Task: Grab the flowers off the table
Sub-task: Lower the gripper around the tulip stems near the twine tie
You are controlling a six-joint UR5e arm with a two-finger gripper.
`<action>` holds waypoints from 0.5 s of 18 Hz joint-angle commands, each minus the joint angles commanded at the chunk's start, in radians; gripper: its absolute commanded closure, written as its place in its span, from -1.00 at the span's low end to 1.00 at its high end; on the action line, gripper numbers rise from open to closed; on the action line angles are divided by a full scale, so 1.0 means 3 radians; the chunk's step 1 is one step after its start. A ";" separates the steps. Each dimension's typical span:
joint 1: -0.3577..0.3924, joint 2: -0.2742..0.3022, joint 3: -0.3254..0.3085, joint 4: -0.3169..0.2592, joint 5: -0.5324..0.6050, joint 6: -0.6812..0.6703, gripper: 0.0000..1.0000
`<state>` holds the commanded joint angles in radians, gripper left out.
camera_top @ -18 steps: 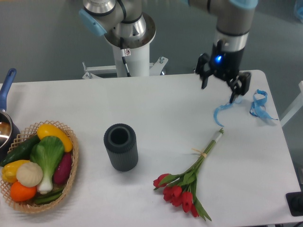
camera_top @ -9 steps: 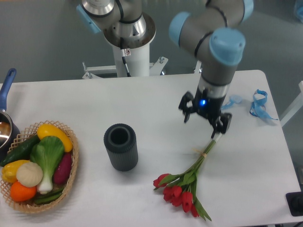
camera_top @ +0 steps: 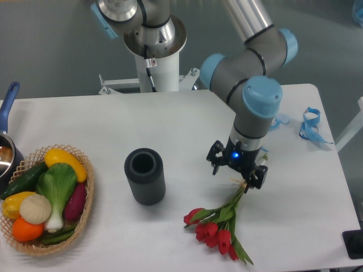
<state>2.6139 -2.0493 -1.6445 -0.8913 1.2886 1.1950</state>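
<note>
Flowers (camera_top: 218, 224) lie flat on the table (camera_top: 187, 124), lower right of centre. The gripper (camera_top: 236, 170) hangs over the stems, fingers spread wide, holding nothing. No legible writing.

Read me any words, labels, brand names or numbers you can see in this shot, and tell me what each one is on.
None: no readable text anywhere.
The gripper shows only a blue light, no lettering.
The dark cylinder, the basket and the flowers carry no labels.
</note>
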 joint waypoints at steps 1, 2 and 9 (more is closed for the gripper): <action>0.0005 -0.0056 0.0020 0.0041 0.0000 0.0015 -1.00; 0.0005 -0.0148 0.0061 0.0092 0.0000 0.0015 -1.00; -0.0015 -0.0348 0.0210 0.0174 0.0000 -0.0015 -1.00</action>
<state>2.6093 -2.1537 -1.5815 -0.8391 1.2885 1.1904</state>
